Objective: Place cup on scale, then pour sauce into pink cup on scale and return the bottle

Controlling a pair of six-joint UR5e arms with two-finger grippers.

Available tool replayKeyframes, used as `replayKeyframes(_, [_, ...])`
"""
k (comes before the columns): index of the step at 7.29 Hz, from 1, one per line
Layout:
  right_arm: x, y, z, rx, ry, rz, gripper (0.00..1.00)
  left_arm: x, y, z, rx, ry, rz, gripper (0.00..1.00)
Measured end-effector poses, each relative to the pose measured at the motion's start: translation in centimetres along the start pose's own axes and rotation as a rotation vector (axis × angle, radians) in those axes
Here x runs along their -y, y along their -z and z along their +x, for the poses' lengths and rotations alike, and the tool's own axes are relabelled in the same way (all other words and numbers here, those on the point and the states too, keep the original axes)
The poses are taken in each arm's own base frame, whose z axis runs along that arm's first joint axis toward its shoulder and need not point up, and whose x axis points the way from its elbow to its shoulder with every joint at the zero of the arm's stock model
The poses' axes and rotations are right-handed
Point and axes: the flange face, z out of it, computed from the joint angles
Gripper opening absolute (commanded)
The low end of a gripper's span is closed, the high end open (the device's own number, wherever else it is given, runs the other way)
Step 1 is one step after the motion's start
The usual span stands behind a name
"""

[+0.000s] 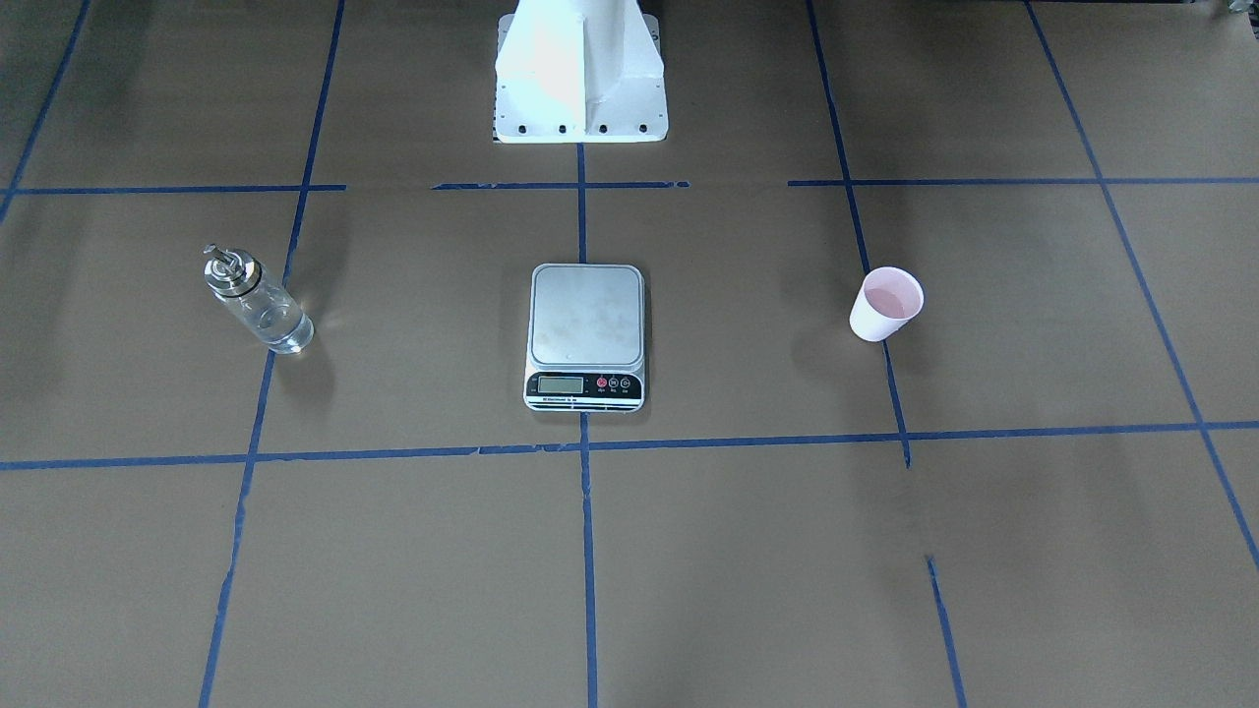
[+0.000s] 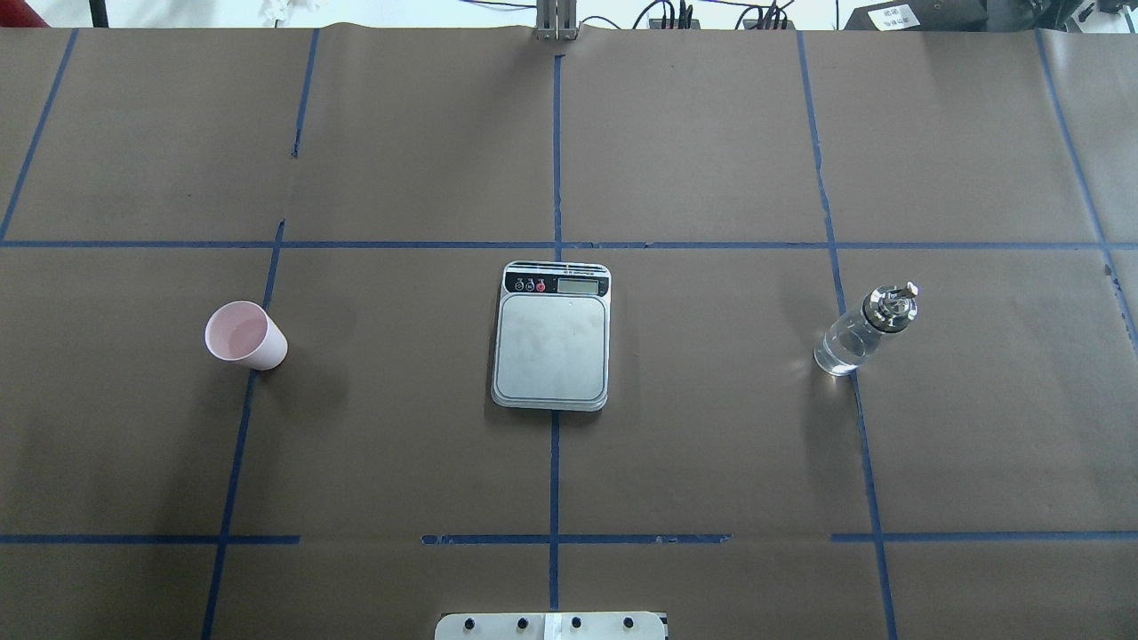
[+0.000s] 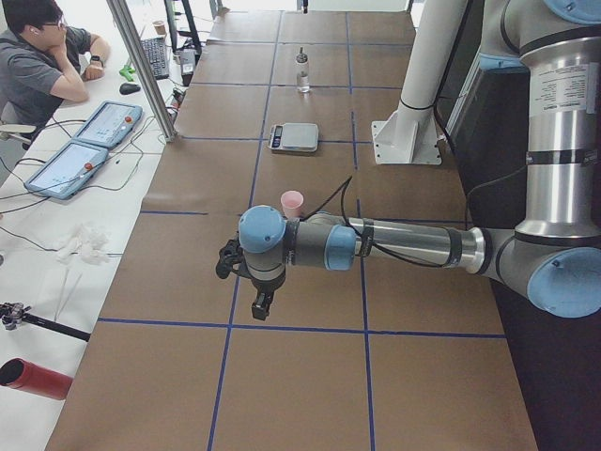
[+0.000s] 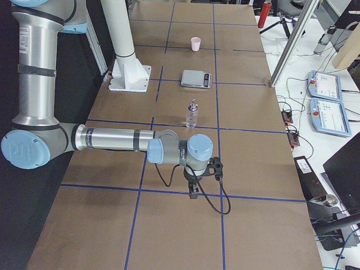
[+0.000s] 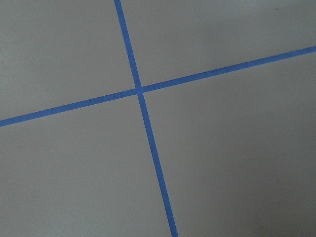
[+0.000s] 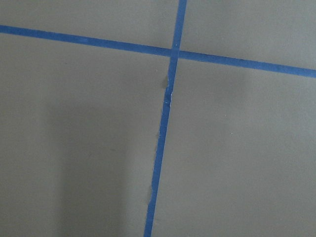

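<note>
Upright cup (image 1: 886, 305), scale (image 1: 586, 320), bottle (image 1: 260, 303), well apart

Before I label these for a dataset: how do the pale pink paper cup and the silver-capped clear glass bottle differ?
The pale pink paper cup is opaque, open-topped and shorter; the clear glass bottle is see-through, silver-capped and taller. The cup stands on the robot's left of the steel scale, the bottle on its right. Both stand upright.

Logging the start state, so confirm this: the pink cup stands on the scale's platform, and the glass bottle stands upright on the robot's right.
Not right. The cup stands on the table on the robot's left, apart from the scale, whose platform is bare; the overhead exterior view shows it. The bottle does stand upright on the robot's right.
</note>
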Motion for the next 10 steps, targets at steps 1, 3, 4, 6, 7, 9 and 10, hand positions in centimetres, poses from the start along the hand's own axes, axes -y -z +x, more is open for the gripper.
replayKeyframes(1, [0.1, 0.0, 0.0, 0.0, 0.0, 0.0, 1.0, -0.1, 0.1, 0.0, 0.0, -0.002, 0.001, 1.0])
replayKeyframes(3, [0.7, 0.7, -0.7, 0.002, 0.019, 0.017, 1.0, 0.0, 0.2, 0.2, -0.001, -0.011, 0.006, 1.0])
replayKeyframes(4, [1.1, 1.3, -1.2, 0.003, 0.031, 0.03, 1.0, 0.3, 0.3, 0.5, -0.001, -0.022, 0.009, 1.0])
replayKeyframes(6, [2.8, 2.3, -3.0, 0.0, 0.105, 0.092, 1.0, 1.8, 0.6, 2.2, -0.001, -0.081, 0.035, 1.0])
replayKeyframes(7, [4.1, 3.1, -4.1, -0.006, 0.17, 0.148, 1.0, 3.0, 1.3, 3.4, 0.005, -0.155, 0.096, 1.0])
replayKeyframes(9, [6.4, 5.3, -6.4, -0.013, 0.28, 0.261, 1.0, 4.8, 3.4, 5.6, 0.039, -0.373, 0.292, 1.0])
replayKeyframes(10, [6.9, 5.8, -7.0, -0.004, 0.3, 0.29, 1.0, 5.2, 4.0, 6.2, 0.052, -0.47, 0.38, 1.0])
